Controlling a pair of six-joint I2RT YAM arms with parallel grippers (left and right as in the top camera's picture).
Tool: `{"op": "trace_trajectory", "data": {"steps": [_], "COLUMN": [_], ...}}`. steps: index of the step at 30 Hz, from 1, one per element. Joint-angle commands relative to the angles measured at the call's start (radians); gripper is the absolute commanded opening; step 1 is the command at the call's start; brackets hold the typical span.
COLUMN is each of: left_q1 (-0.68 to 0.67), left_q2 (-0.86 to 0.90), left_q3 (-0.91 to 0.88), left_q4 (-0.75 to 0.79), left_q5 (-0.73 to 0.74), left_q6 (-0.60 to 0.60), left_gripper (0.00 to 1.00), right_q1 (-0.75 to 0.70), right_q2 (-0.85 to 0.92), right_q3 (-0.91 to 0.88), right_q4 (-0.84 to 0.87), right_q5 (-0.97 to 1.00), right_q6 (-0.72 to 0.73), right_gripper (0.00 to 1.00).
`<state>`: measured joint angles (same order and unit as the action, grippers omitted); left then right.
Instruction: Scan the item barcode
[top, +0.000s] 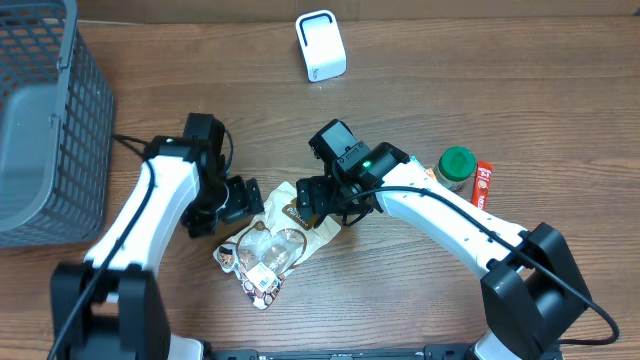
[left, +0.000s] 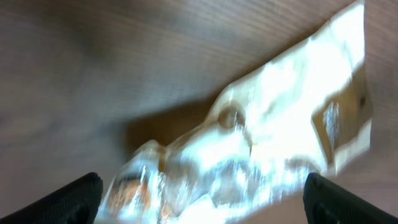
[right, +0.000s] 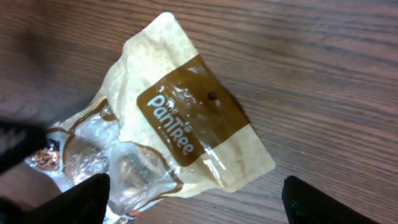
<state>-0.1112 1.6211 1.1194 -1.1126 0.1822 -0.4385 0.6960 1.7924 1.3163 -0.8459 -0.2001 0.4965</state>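
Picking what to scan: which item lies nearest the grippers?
The snack bag, flat between left gripper and right gripper; the jar and red packet sit farther right.

Left wrist view blurred; glare on pouch (left: 280, 124)

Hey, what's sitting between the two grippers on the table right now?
The Pantree snack bag: its tan top end lies between the left gripper and the right gripper, clearest in the overhead view.

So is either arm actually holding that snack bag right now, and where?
Neither. The snack bag lies on the table; the left end effector and the right end effector are both open by it, gripping no part.
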Motion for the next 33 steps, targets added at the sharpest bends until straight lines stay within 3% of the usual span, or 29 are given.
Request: {"op": "trace_trajectory", "data": {"steps": [1, 4, 12, 18, 23, 26, 33], "left_q1": [0.0, 0.0, 0.0, 0.0, 0.0, 0.0, 0.0], "left_q2": [-0.053, -0.054, -0.054, -0.054, -0.054, -0.054, -0.054], "left_q3": [0.0, -0.068, -0.292, -0.386, -0.387, -0.373, -0.239], "left_q4": [-0.06, -0.064, 0.185, 0.295, 0.346, 0.397, 0.438], "left_q5": [-0.028, -0.002, 0.085, 0.08, 0.05, 0.023, 0.017], "left_q6": [-0.008, -0.022, -0.098, -0.161, -0.159, -0.087, 0.002], "left_gripper": [0.95, 0.94, 0.91, 0.77, 0.58, 0.51, 0.49], "right_q1": [0.003, 0.002, 0.002, 0.002, -0.005, -0.006, -0.006], "right_q2": [-0.008, -0.008, -0.007, -0.007, -0.007, -0.007, -0.007], "right_q3": [0.013, 0.013, 0.013, 0.013, 0.013, 0.013, 0.013], "right_q4": [0.01, 0.018, 0.026, 0.049, 0.077, 0.077, 0.077], "right_q5": [0.051, 0.069, 0.131, 0.156, 0.163, 0.163, 0.163], "right_q6": [0.002, 0.002, 0.0, -0.007, -0.007, -0.007, -0.006], "right_gripper": [0.93, 0.95, 1.0, 1.0, 1.0, 1.0, 1.0]}}
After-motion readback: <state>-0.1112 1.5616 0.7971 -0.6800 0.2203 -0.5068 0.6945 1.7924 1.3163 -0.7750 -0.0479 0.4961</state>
